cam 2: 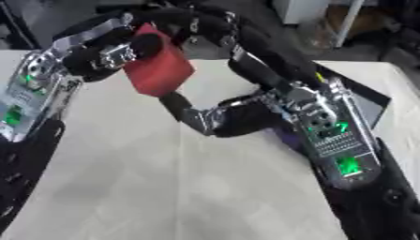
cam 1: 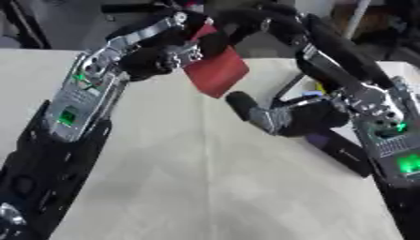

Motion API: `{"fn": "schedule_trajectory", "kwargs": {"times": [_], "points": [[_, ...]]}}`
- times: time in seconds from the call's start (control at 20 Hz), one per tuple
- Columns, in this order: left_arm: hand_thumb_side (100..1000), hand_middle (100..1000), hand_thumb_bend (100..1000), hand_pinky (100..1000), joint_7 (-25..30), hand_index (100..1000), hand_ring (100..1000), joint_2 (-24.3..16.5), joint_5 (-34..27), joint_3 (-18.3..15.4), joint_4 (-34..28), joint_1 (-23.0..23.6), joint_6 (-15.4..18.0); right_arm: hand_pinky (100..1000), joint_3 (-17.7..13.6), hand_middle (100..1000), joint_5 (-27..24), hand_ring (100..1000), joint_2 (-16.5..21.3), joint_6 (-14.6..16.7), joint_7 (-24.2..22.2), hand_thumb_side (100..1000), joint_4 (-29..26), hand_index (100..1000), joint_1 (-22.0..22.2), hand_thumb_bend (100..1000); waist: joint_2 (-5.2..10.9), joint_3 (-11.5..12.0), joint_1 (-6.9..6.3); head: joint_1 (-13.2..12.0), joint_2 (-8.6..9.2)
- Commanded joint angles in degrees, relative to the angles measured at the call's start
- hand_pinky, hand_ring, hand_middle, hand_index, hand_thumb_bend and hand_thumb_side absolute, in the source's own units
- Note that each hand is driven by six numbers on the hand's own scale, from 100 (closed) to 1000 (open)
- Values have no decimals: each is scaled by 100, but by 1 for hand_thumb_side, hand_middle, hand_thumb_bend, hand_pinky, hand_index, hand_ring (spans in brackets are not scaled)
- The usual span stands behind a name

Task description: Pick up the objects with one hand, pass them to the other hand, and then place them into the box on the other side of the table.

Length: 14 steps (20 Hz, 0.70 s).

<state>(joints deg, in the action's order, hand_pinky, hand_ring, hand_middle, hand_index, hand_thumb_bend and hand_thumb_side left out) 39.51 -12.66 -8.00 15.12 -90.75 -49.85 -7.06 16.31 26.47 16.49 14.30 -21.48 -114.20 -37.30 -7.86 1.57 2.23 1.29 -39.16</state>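
A matt red object [cam 1: 217,72], flat-faced and smooth like card or thin plastic, is seen held up in the left robot hand [cam 1: 164,54], which is built of black matt plastic with bright silver metal links. The right robot hand [cam 2: 217,117] is made of the same dull black casing with brushed silver metal at the joints. The surface [cam 1: 205,187] is pale beige, matt and smooth, with a faint seam line. A glossy dark box edge [cam 1: 344,154] is seen at the right.
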Motion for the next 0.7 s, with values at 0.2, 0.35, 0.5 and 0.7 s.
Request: {"fn": "schedule_trajectory", "kwargs": {"times": [0.2, 0.35, 0.5, 0.7], "points": [[604, 368, 100, 670, 154, 501, 460, -52, 41, 87, -81, -93, 21, 871, 4, 855, 10, 815, 9, -73, -139, 517, -39, 931, -24, 226, 81, -11, -14, -16, 63], [605, 368, 100, 670, 207, 501, 459, -55, 76, 124, -48, -92, 26, 894, -6, 870, 194, 837, 44, 90, -278, 482, -39, 937, -41, 245, 80, -16, -14, -26, 53], [605, 368, 100, 671, 248, 501, 460, -67, 138, 156, -14, -89, 47, 926, -4, 894, 385, 868, 75, 319, -530, 502, -39, 945, -54, 244, 77, -20, -17, -29, 49], [600, 368, 100, 671, 261, 502, 460, -80, 214, 167, -1, -99, 102, 950, -34, 916, 630, 893, 85, 605, -831, 493, -39, 948, -72, 264, 75, -23, -30, -33, 40]]}}
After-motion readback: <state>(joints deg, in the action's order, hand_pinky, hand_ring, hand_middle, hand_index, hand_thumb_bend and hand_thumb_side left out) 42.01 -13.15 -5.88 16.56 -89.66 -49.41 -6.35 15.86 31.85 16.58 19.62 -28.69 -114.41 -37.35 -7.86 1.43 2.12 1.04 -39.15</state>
